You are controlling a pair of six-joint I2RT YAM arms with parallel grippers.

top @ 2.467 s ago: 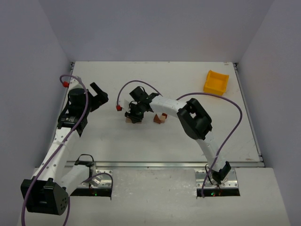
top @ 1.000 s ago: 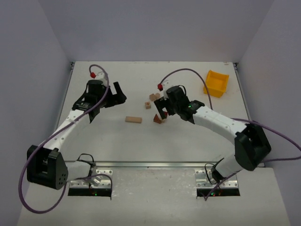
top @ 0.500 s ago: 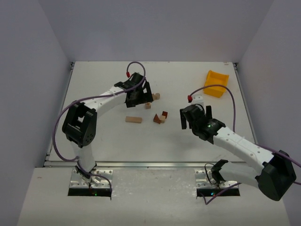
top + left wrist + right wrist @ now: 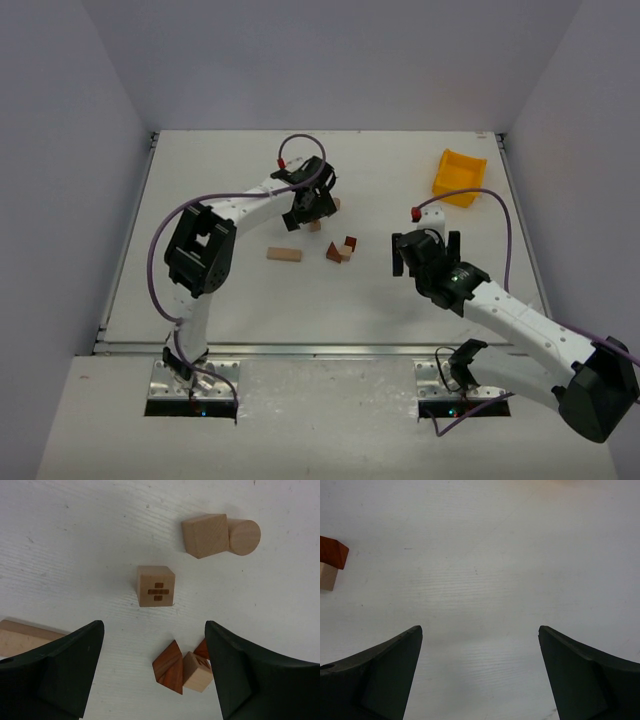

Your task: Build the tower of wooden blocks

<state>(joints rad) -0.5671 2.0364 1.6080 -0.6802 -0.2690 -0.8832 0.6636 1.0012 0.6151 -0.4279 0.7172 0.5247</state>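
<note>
Your left hand point(image 4: 152, 632) hangs just over the scattered wood blocks, fingers spread wide and gripping nothing. Between the fingers and a little ahead sits a pale cube point(image 4: 155, 585) with a small cross cut into the face turned to the wrist camera. Beyond it, a plain tan cube point(image 4: 205, 535) touches a pale cylinder point(image 4: 245, 537). Close to the finger on the right of that view, a reddish-brown wedge point(image 4: 169, 666) presses against a small tan block point(image 4: 197, 671) (grain shows on both). A flat tan bar point(image 4: 22, 636) pokes out behind the other finger. Your right hand point(image 4: 424, 247) is also spread and empty, over the bare white desk point(image 4: 200, 290) to the right of the blocks. The yellow plastic bin point(image 4: 459, 175) sits far right.
</note>
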